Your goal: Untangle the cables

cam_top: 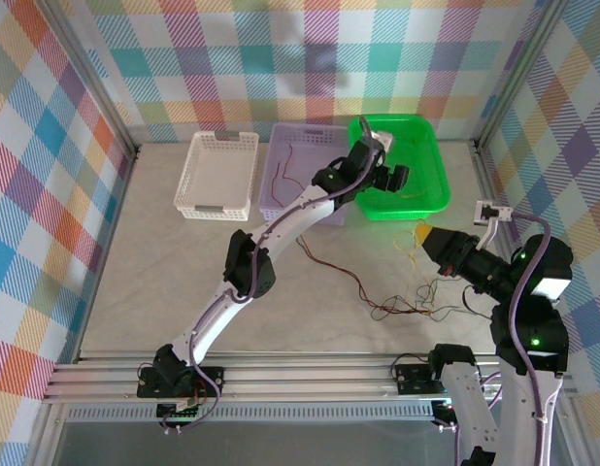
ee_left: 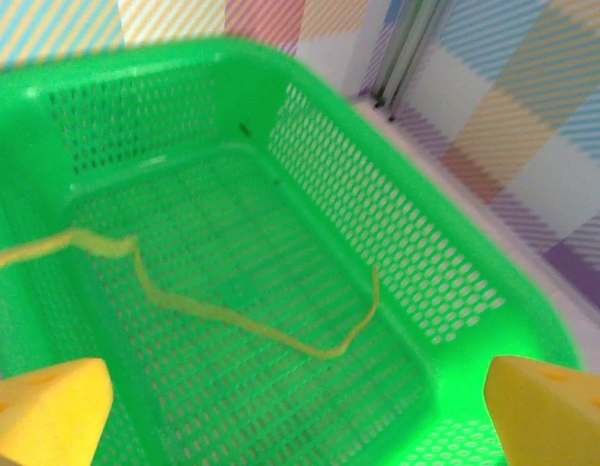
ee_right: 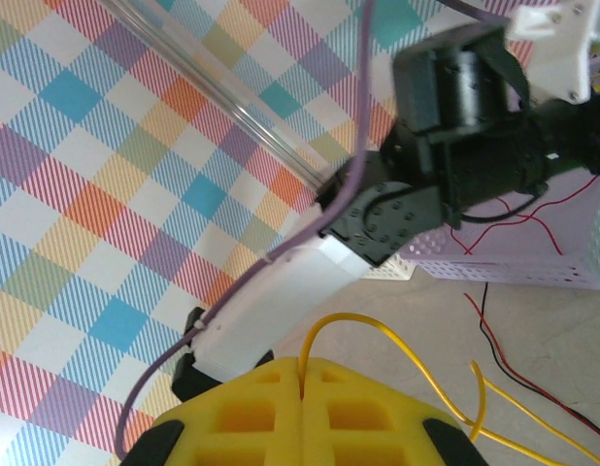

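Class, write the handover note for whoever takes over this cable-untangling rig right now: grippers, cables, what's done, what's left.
Left gripper: open, above the green basket, holding nothing.
Right gripper: shut on the held yellow cable, near the tangle.
Cables: a loose yellow cable lies in the green basket, a red cable in the purple basket; the tangle of red and black cables is on the table.
Done: two cables separated into baskets.
Left: free the held yellow cable, then undo the tangle.

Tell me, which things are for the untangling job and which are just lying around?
For the job: wire tangle on the table; held yellow wire; loose yellow wire in the green basket; red wire in the purple basket.
Just there: white basket; thick purple robot cables.
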Tool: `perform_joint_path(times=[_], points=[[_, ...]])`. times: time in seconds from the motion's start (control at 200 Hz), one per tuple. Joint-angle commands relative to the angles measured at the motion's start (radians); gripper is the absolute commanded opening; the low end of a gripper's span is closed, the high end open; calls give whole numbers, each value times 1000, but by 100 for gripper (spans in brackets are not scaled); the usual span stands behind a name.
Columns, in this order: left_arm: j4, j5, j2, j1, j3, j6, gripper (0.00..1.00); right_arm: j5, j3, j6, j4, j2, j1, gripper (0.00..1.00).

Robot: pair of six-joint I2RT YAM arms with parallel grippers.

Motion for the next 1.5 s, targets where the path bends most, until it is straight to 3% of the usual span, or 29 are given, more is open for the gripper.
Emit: perform_joint_path(times=[0.0,0.46,0.695,0.765,0.985,1.185,1.33,1.495], points=[[4,36,-87,-3,38,-21,100,3,19,1,25,-7,8,0],[-103,71,-158,-1,38,-83,100,9,37,7,18,0,8,0],[-211,223,-258,-3,-19,-194,94,0,45,36,45,35,8,0],[-185,261,-338,-13,-142,-208,93,3,63,42,45,60,8,0],[167,244,-745,-30,-887,-220,93,21,152,62,45,146,8,0],[517,378,-969,-62,-1402,-278,92,11,240,99,49,229,7,0],[590,438,-1015,-140,-1557,-228,93,12,300,116,47,278,8,0],[489,454,-982,-275,-1571,-67,93,-16,353,143,58,313,8,0]])
